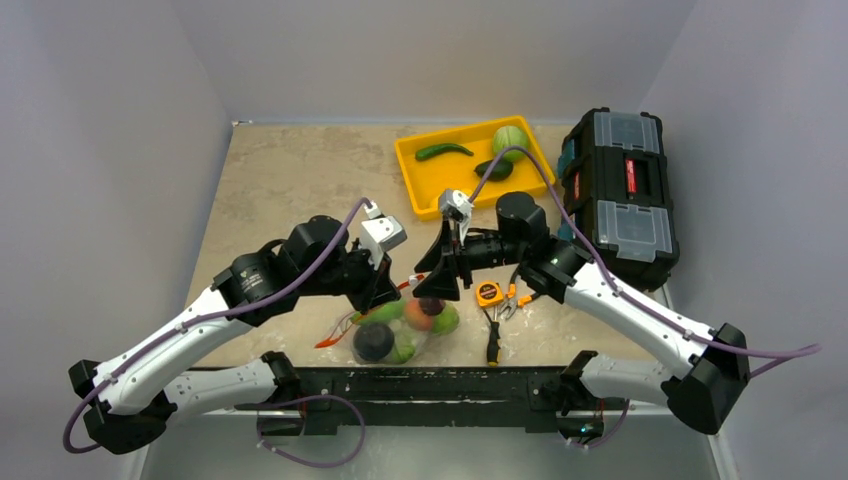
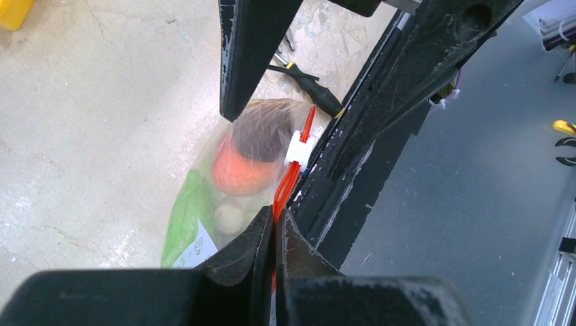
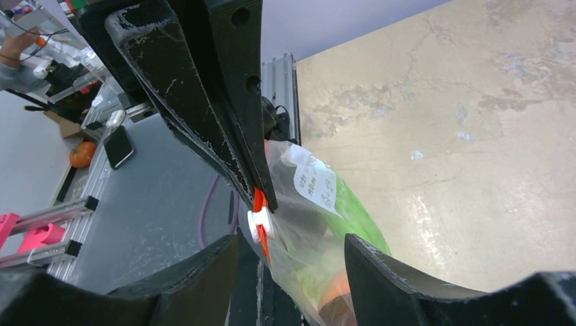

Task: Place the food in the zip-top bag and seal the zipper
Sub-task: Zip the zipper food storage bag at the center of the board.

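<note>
The zip-top bag (image 1: pixel 400 335) lies near the table's front edge with food inside: an orange piece (image 2: pixel 238 171), a dark purple piece (image 2: pixel 261 132), green pieces (image 2: pixel 185 212) and a small white one (image 2: pixel 229 219). My left gripper (image 2: pixel 275 216) is shut on the zipper (image 2: pixel 291 178), just below the white slider (image 2: pixel 299 148). My right gripper (image 3: pixel 291 244) is open, one finger on either side of the bag's top (image 3: pixel 319 224), with the slider (image 3: pixel 258 225) between its fingers. In the top view the left gripper (image 1: pixel 388 298) and right gripper (image 1: pixel 437 285) meet over the bag.
A yellow tray (image 1: pixel 450 178) at the back holds a green pepper (image 1: pixel 443 150), a round green fruit (image 1: pixel 510 137) and a dark green piece (image 1: pixel 493 170). A black toolbox (image 1: pixel 620 195) stands at the right. An orange tape measure (image 1: pixel 489 294) and pliers (image 1: pixel 493 338) lie right of the bag.
</note>
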### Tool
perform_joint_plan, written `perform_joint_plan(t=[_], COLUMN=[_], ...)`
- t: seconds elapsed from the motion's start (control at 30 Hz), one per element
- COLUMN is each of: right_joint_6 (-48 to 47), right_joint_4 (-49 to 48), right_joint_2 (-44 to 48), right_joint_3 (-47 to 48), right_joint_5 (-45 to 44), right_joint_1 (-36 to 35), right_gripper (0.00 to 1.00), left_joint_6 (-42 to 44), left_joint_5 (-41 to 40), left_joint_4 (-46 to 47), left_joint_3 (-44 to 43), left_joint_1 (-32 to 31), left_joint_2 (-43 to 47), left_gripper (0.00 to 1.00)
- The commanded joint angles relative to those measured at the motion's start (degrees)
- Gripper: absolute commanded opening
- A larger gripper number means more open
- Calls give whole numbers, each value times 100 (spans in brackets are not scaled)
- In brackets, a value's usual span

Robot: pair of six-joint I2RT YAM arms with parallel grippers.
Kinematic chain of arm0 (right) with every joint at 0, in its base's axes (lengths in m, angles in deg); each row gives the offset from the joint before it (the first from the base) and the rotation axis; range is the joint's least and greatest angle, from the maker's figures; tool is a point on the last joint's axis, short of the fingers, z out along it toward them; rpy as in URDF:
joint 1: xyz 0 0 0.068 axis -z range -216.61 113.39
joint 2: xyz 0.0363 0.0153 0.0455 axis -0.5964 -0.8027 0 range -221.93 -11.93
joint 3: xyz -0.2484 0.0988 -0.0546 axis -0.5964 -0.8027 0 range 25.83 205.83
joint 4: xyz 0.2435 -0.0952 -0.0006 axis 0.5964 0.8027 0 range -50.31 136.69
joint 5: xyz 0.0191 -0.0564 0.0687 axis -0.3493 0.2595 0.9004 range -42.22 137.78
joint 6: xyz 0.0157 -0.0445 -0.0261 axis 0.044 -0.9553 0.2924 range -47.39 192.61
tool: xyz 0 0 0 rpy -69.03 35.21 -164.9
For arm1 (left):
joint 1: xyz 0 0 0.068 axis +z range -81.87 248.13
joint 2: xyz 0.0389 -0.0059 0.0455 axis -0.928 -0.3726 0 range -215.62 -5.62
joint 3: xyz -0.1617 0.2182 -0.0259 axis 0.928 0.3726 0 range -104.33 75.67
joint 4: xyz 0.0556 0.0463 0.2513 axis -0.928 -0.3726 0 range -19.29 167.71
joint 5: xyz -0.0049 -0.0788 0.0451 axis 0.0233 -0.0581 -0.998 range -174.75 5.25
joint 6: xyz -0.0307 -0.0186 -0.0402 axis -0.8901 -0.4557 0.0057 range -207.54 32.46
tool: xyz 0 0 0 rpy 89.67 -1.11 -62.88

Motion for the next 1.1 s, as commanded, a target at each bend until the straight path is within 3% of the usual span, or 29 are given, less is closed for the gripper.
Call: perform_joint_plan(t=[0.0, 0.2, 0.4, 0.63, 0.73, 0.83, 0.9, 0.93, 1.07], right_joint_6=[-648, -1569, -1954, -1997, -2027, -2043, -1999, -1969, -1915], right_joint_4=[975, 2240, 2488, 2337, 2364, 2320, 2181, 2109, 2007], right_joint_2=[40, -244, -370, -511, -562, -542, -484, -458, -448], right_joint_3=[650, 1418, 1678, 1788, 1810, 1779, 1706, 1660, 1609], right_joint_5=[-230, -513, -318, -26, -26, -16, 32, 46, 144], right_joint_1=[-26, -103, -172, -230, -249, -245, -240, -244, -244], right_gripper=[60, 53, 38, 32, 21, 2, 0, 0, 0], left_joint_6=[134, 257, 332, 355, 360, 344, 328, 314, 249], left_joint_5=[213, 244, 241, 252, 227, 210, 223, 223, 271], left_joint_4=[288, 136, 15, 28, 38, 71, 102, 114, 221], left_joint_3=[-117, -268, -403, -399, -389, -374, -372, -378, -359], left_joint_1=[-1, -7, -3, 6, 8, 16, 15, 12, 17], left_joint_2=[62, -154, -280, -272, -270, -233, -228, -225, -214], left_gripper=[0, 0, 0, 0, 0, 0, 0, 1, 21])
